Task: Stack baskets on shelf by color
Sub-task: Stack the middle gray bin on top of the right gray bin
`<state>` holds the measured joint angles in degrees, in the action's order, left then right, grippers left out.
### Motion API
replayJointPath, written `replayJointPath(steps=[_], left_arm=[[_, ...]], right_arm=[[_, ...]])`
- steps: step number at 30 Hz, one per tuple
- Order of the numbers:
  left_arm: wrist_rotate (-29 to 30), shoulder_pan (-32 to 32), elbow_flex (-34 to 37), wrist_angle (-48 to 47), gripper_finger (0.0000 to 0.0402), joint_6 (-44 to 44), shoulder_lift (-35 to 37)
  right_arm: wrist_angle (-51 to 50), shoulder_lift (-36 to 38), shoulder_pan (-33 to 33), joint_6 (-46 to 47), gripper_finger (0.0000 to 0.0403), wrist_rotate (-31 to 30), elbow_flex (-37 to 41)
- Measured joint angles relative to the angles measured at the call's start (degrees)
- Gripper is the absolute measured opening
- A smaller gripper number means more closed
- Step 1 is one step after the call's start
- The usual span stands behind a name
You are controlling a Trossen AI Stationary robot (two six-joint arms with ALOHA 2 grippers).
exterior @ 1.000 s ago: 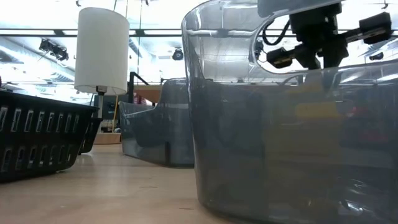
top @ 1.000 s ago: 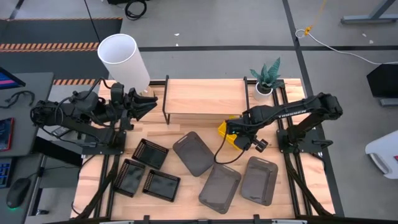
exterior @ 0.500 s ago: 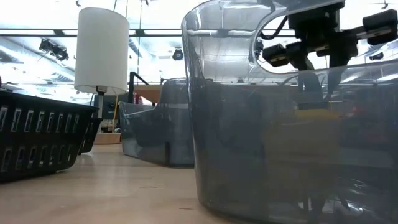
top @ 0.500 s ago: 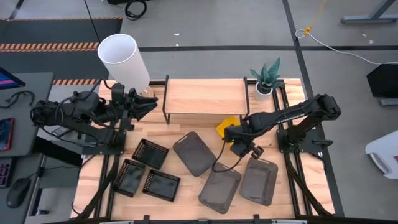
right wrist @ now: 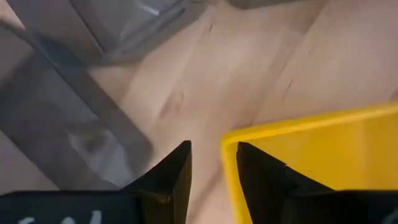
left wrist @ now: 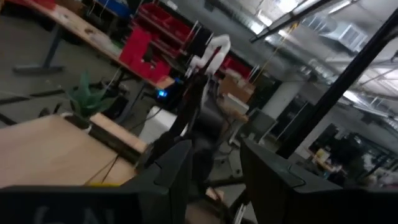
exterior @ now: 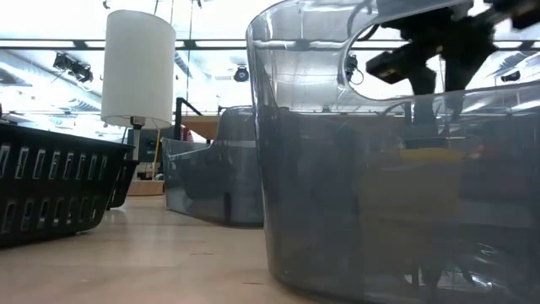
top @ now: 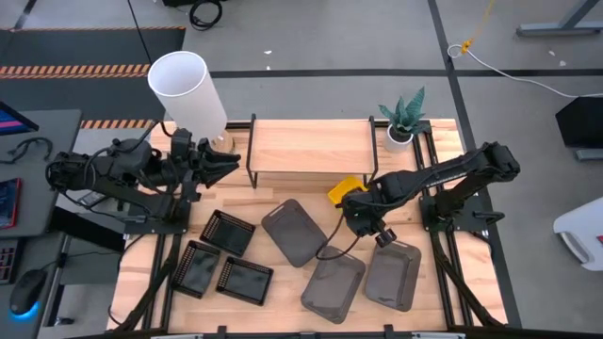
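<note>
Yellow basket (right wrist: 323, 155) rim sits below the right gripper (right wrist: 211, 163) fingers, parted and clear of it, just in front of the shelf (top: 306, 151).
Three black baskets (top: 226, 233) and three grey baskets (top: 294, 231) lie on the table; the left gripper (top: 221, 162) waits beside the shelf's end, fingers apart, holding nothing.

**A robotics lab in an industrial hall**

Grey concrete floor (top: 311, 38) is showing hazard striping (top: 75, 70) and trailing cables (top: 490, 56). Exposed ceiling ducts (left wrist: 339, 34) are running overhead, and what are probably red storage bins (left wrist: 158, 31) are sitting beyond workbenches.
</note>
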<state>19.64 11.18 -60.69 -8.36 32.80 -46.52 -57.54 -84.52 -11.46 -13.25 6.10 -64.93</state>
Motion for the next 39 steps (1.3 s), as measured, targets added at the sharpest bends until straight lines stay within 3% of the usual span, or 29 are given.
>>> replayJointPath(steps=[8,16,21,30,39], left_arm=[[0.25,-0.09,0.00,-10.31,0.0142,2.57,-0.59],[0.66,-0.09,-0.04,-19.97,0.0142,2.58,-3.55],[-1.32,-0.09,-0.02,-20.33,0.0142,3.54,-5.06],[-12.34,-0.11,-0.02,-20.42,0.0142,6.42,-5.28],[-14.40,0.04,-0.02,-21.71,0.0142,6.05,-2.97]], right_arm=[[-3.63,0.75,-2.06,30.33,0.0133,0.20,0.51],[1.28,0.73,-2.41,41.42,0.0140,6.51,0.53],[6.50,0.05,-2.41,43.70,0.0145,11.39,-3.27],[5.46,-10.39,-2.78,37.62,0.0143,5.86,-18.40],[0.09,-22.96,-3.73,28.84,0.0143,0.70,-36.38]])
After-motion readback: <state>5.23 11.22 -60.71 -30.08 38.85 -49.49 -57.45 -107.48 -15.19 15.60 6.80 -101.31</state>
